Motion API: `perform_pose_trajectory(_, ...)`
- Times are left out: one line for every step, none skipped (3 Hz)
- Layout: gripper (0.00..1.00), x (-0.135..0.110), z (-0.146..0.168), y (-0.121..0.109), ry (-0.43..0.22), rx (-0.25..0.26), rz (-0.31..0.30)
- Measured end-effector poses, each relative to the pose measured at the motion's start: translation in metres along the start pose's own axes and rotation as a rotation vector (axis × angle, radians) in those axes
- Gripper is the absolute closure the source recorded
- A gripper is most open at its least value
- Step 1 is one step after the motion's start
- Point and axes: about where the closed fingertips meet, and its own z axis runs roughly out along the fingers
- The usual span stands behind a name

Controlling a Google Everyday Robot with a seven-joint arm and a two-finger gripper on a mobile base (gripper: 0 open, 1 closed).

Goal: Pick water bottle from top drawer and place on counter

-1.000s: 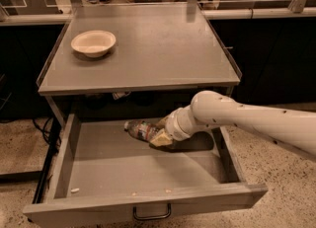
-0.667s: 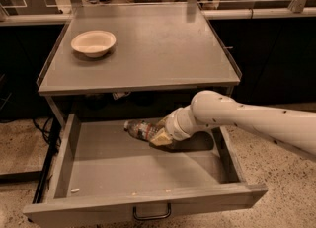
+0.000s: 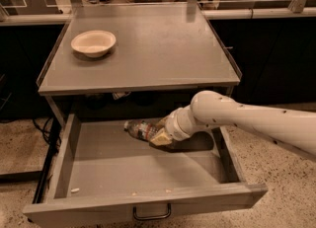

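The water bottle [image 3: 139, 129] lies on its side at the back of the open top drawer [image 3: 123, 165], with its cap end pointing left. My gripper [image 3: 159, 137] reaches into the drawer from the right on the white arm and sits at the bottle's right end, touching or overlapping it. The bottle's right part is hidden behind the gripper. The counter [image 3: 158, 49] is the flat grey top of the cabinet above the drawer.
A pale bowl [image 3: 93, 43] stands on the counter's left rear part. The drawer's dark loop handle [image 3: 151, 213] is at the front. A few small crumbs [image 3: 75, 190] lie on the drawer floor. Speckled floor lies around the cabinet, dark cabinets behind.
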Motion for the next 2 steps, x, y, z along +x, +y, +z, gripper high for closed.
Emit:
perform_pose_trajectory(1.00, 0.010, -0.025, 0.013, -0.015, 0.042, 0.004)
perform_pose_trajectory(1.00, 0.018, -0.090, 0.040, -0.055, 0.166, -0.027)
